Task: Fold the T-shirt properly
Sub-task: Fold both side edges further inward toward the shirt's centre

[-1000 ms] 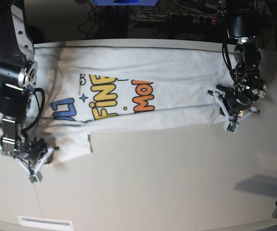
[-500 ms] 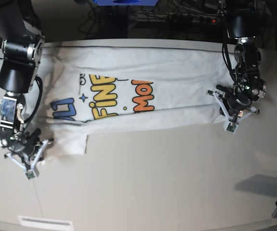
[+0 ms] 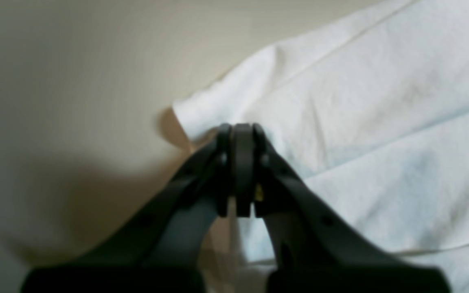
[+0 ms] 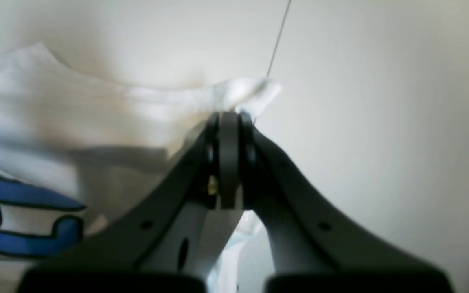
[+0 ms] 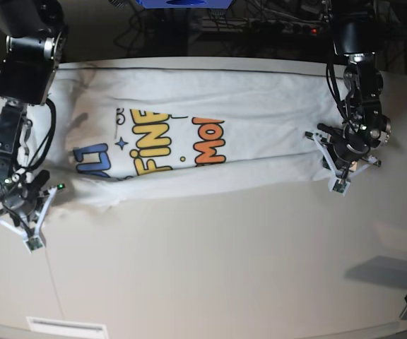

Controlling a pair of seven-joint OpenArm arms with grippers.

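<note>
Across the pale table (image 5: pixel 246 268), much of the T-shirt (image 5: pixel 260 113) is hard to read: its lower part is folded up over itself, so the print is cut through along the crease and only broken pieces of blue, yellow and orange lettering show in the base view. The far edge of the cloth runs along the table's dark back border, and the neck end near the right arm is bunched and partly covered by that arm. Both wrist views are soft and blurred, and the dark finger bodies block the lower part of each.

From the left wrist camera, the left gripper (image 3: pixel 242 134) has its fingers (image 3: pixel 295 195) pressed together, with a corner of white cloth pinched at the tips; the rest of the shirt spreads to the right of them, creased, and bare table lies to the left. In the base view this gripper (image 5: pixel 341 173) sits at the shirt's hem end.

From the right wrist camera, the right gripper (image 4: pixel 229 122) is likewise closed tight, a small peak of white fabric caught between the tips; a blue outlined letter of the print (image 4: pixel 18 215) shows at lower left. In the base view it (image 5: pixel 28 226) stands at the shirt's opposite end, raised above the table, the cloth drawn towards it.
</note>
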